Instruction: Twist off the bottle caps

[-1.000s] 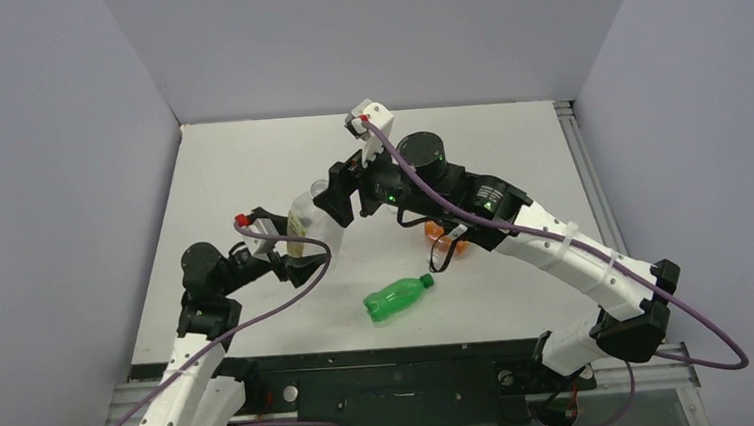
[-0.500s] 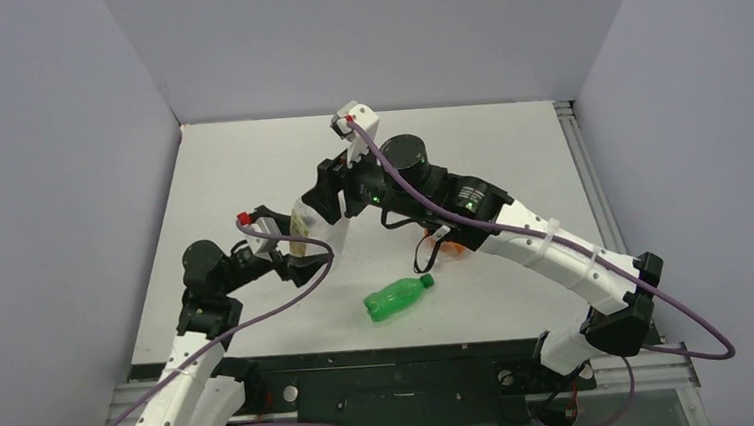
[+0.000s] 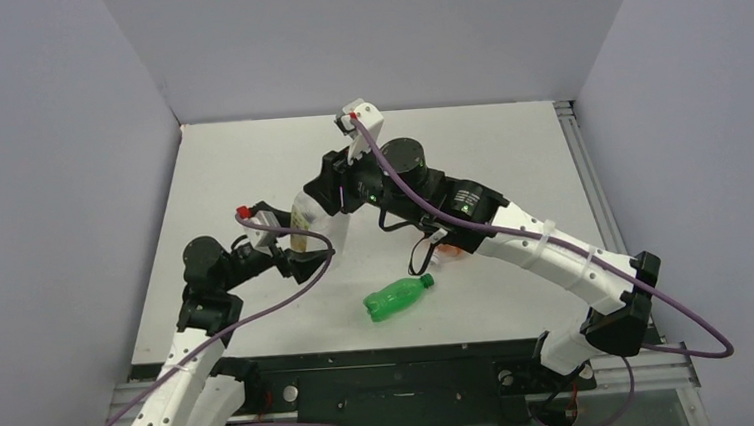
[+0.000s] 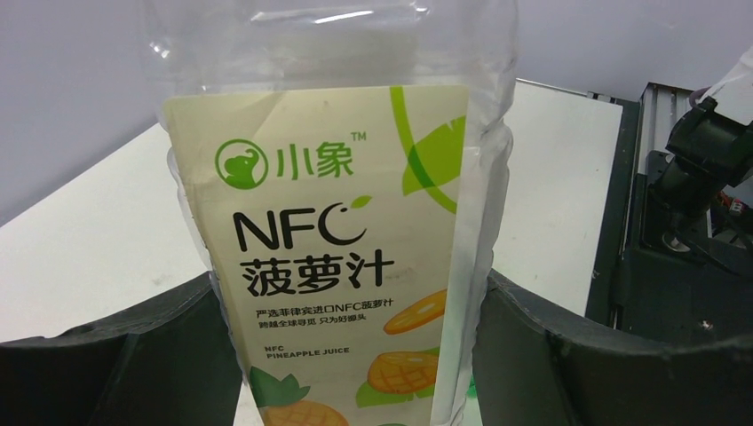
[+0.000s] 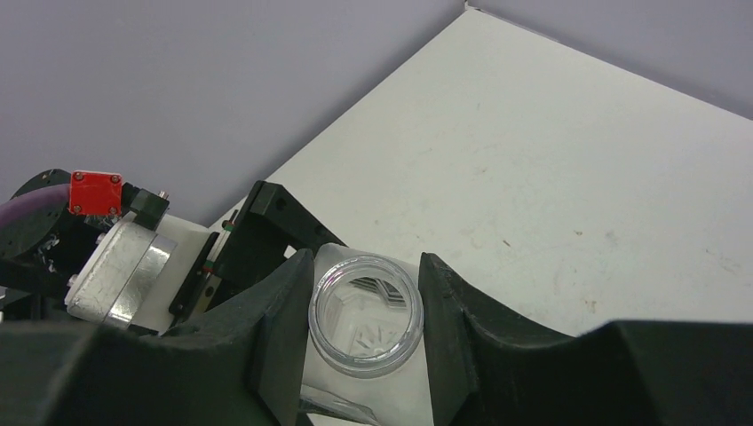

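Observation:
My left gripper [image 4: 346,355] is shut on the clear squarish bottle [image 4: 346,222] with the white pineapple-juice label and holds it upright; in the top view it is at the left [image 3: 293,251]. My right gripper [image 5: 366,315] reaches nearly level to the bottle's top, one finger against each side of its round clear mouth rim [image 5: 360,368]. I see no cap on that rim and can look down into the bottle. The green bottle [image 3: 397,299] lies on its side with its green cap [image 3: 428,281] on. The orange bottle [image 3: 448,251] is mostly hidden behind my right arm.
The white table [image 3: 509,154] has grey walls on three sides and a metal rail [image 3: 592,188] along its right edge. The right arm [image 3: 515,238] stretches across the table's middle above the orange bottle.
My right gripper has moved only slightly left, at the clear bottle's top. The left gripper has held the bottle in place.

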Controlling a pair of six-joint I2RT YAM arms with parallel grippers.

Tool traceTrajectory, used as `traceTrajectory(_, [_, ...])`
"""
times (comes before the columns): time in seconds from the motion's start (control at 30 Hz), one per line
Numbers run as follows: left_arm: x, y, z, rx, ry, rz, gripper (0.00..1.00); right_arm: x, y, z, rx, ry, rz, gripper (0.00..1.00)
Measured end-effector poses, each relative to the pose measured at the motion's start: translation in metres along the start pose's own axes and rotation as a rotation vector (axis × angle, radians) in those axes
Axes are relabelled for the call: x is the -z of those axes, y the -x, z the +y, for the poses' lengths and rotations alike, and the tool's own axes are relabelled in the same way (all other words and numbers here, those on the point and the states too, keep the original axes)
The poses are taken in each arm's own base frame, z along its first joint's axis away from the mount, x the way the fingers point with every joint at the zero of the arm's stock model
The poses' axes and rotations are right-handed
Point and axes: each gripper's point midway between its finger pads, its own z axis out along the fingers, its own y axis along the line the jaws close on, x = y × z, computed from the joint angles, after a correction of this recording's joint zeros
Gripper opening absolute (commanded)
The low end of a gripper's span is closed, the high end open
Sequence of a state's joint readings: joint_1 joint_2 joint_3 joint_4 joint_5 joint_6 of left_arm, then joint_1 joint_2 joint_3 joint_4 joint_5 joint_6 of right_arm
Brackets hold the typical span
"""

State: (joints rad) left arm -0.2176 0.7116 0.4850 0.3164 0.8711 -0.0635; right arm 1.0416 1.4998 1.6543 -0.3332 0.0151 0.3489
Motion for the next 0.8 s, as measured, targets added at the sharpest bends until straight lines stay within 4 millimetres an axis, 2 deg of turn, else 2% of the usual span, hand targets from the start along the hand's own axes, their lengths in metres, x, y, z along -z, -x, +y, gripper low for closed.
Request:
traceTrajectory(0.07, [-0.001,0.001,0.001,0.014,0.001,0.001,1.00,-0.001,0.002,-0.002,-0.002,-0.011,-0.012,0.00])
traceTrajectory(0.23, [-0.003,0.016,0.008,0.044,0.039,0.003,0.97,-0.002,0.000,-0.017,0.017,-0.076,-0.007,0.00])
traceTrajectory(0.33, [-0.002,0.026,0.010,0.048,0.051,0.017,0.97,-0.009,-0.002,-0.037,0.035,-0.134,0.010,0.00])
traceTrajectory(0.43, [0.002,0.026,0.013,0.074,0.074,0.057,0.97,-0.021,-0.006,-0.062,0.056,-0.200,0.026,0.00])
traceTrajectory(0.63, [0.019,0.005,0.030,0.234,0.152,0.170,0.97,-0.058,-0.024,-0.100,0.108,-0.304,0.075,0.00])
traceTrajectory(0.8, [0.035,0.003,0.063,0.389,0.255,0.233,0.97,-0.093,-0.063,-0.120,0.143,-0.362,0.141,0.00])
